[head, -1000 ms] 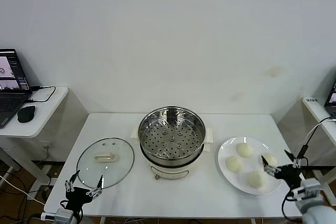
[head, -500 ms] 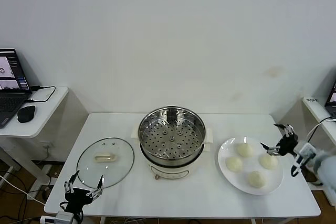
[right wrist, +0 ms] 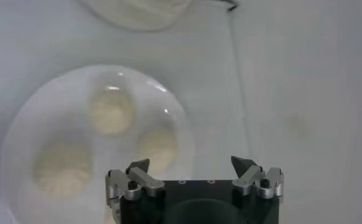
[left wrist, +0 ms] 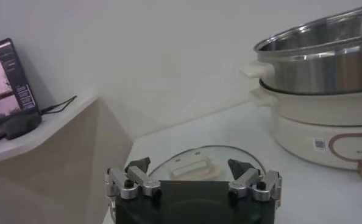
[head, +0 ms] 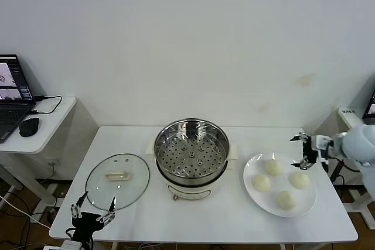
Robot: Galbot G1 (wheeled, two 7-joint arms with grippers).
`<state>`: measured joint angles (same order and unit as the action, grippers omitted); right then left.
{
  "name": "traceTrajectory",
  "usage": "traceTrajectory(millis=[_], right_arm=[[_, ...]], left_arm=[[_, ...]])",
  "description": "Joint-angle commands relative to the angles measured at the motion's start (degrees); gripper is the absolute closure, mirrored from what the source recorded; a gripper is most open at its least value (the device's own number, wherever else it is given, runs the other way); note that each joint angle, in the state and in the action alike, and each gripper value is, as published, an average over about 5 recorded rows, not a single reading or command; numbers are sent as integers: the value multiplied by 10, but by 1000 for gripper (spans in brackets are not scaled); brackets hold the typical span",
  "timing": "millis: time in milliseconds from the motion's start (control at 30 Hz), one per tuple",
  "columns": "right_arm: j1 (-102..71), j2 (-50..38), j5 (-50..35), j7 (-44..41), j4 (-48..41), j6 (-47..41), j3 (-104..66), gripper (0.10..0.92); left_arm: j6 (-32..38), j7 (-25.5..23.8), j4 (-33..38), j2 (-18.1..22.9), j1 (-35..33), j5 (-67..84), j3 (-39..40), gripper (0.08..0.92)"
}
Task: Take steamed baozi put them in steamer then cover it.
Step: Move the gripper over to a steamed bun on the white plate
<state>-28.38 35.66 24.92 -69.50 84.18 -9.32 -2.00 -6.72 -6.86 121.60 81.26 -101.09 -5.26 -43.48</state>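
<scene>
Your landmark is the steamer [head: 191, 158], a round shiny stainless-steel pot with a perforated tray inside, seated on a cream-white electric base in the middle of the white counter [head: 205, 218]. Its tray holds nothing.

To the steamer's right you have a flat round white plate [head: 260, 200] carrying the four small, smooth, creamy-white baozi [head: 273, 167]. Your right hand [head: 303, 151] hangs in the air over the far right rim of that plate, on the side away from the steamer, just above and beside the rightmost bun. Its fingers are spread apart and grasp nothing; in the right wrist view the hand [right wrist: 194, 173] looks down on the plate [right wrist: 31, 128] with three buns [right wrist: 111, 112] visible below it and nothing between the fingertips.

To the steamer's left, the round clear glass cover [head: 118, 180] with a metal rim and a cream oblong handle lies flat on the counter. Your left hand [head: 92, 216] hangs in the air at the counter's near edge, just in front of the cover, fingers spread and holding nothing. The left wrist view shows the same hand [left wrist: 193, 181] with the cover [left wrist: 196, 167] just beyond and the steamer [left wrist: 327, 97] farther off.
</scene>
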Motion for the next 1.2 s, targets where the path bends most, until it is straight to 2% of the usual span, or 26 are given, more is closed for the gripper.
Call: traceTrajectory(millis=[33, 1200], right_arm=[[131, 46, 54, -51, -105, 22, 152, 203], [88, 145, 98, 6, -238, 11, 117, 203]], left_arm=[[1, 1, 14, 16, -18, -6, 0, 177], [0, -3, -11, 15, -10, -9, 4, 177]])
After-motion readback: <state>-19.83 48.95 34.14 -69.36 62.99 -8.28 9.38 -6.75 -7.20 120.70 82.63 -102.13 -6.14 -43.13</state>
